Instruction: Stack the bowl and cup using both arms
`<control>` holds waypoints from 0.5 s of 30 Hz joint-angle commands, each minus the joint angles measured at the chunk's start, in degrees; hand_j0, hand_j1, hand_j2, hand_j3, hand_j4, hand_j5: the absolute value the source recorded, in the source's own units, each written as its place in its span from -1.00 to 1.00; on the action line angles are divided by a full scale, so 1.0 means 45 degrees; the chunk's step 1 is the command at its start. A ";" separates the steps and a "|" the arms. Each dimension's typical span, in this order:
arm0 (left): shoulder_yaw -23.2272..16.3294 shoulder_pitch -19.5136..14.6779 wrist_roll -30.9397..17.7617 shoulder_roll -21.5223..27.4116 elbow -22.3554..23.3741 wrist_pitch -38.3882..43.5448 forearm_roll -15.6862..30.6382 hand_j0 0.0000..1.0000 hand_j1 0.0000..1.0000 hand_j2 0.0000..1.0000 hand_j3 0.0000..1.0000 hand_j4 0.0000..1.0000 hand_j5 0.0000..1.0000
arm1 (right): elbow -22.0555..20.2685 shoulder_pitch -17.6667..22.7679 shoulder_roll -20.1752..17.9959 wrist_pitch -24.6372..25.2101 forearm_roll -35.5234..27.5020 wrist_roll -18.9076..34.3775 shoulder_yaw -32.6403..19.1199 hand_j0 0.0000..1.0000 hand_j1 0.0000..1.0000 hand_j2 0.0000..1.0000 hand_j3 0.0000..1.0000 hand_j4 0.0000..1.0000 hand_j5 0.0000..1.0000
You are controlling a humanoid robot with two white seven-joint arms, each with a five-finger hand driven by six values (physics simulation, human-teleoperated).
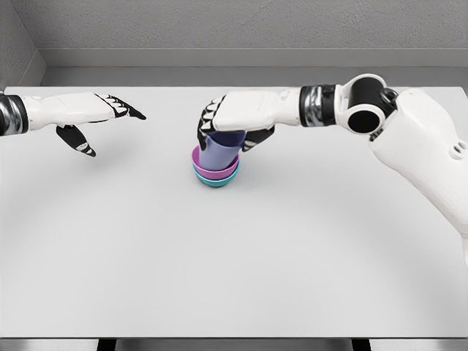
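A lavender cup [220, 152] sits tilted inside a pink bowl [199, 162], which is nested in a teal bowl [216, 180] near the table's middle. My right hand [232, 126] reaches in from the right and its fingers curl around the cup's upper part, hiding its rim. My left hand [102, 121] hovers at the far left, well apart from the stack, fingers spread and thumb hanging down, holding nothing.
The stack stands on a plain white table [234, 263]. A grey wall runs behind the far edge. My right arm's elbow and forearm [417, 139] take up the right side above the table.
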 commanded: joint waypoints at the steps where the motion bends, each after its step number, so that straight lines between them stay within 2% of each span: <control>1: 0.0015 0.0000 0.0006 0.0009 0.0001 0.0030 0.0072 1.00 1.00 1.00 1.00 1.00 1.00 | 0.0044 0.0000 0.0024 0.0041 -0.0068 -0.0008 0.0062 0.21 0.21 0.21 0.21 0.21 0.21; 11: 0.0015 0.0000 0.0006 0.0009 0.0001 0.0030 0.0072 1.00 1.00 1.00 1.00 1.00 1.00 | 0.0083 0.0000 0.0024 0.0041 -0.0068 -0.0008 0.0062 0.23 0.23 0.23 0.23 0.23 0.23; 13: 0.0015 0.0000 0.0006 0.0028 0.0001 0.0030 0.0072 1.00 1.00 1.00 1.00 1.00 1.00 | 0.0083 0.0000 0.0024 0.0041 -0.0048 -0.0008 0.0062 0.28 0.28 0.28 0.28 0.28 0.28; 15: 0.0015 0.0000 0.0006 0.0009 0.0001 0.0030 0.0072 1.00 1.00 1.00 1.00 1.00 1.00 | 0.0083 0.0000 0.0024 0.0041 -0.0048 -0.0008 0.0062 0.48 0.48 0.48 0.48 0.48 0.48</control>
